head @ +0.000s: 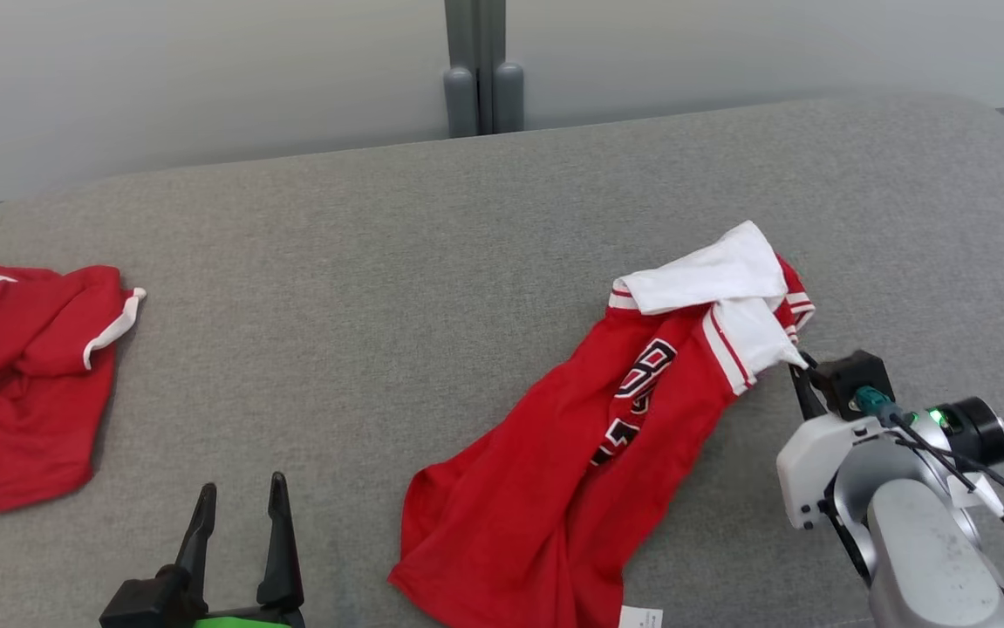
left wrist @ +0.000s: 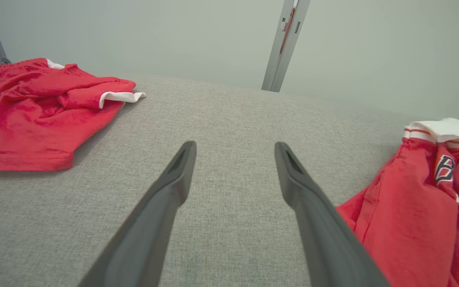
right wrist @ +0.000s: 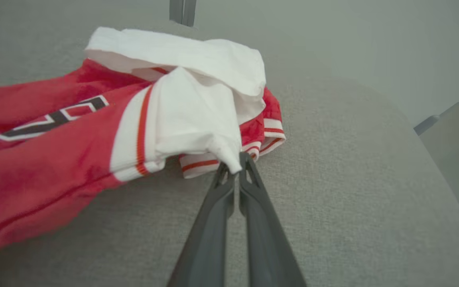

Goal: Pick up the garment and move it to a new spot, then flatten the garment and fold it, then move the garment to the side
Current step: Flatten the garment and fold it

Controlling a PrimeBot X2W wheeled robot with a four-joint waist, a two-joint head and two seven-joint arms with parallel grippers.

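Gripping a white corner of the red sports garment, the right tool has its two dark fingers pressed together on the cloth, the pinched point sitting at the very tips. From that tool the garment extends away to its left, lying crumpled on the grey fabric-covered desk. The white panels with red stripes are bunched directly ahead of the fingertips, with the black-and-white lettering further left. A white tag shows at the garment's end farthest from the right tool. The left tool is spread wide and holds nothing, with bare desk between its fingers. In the left wrist view the same garment lies just beside that tool's right finger; contact cannot be confirmed. A second red garment with white trim lies rumpled ahead and to the left of the left tool, well apart from it. A grey upright post stands beyond the desk's far edge, ahead of both tools.
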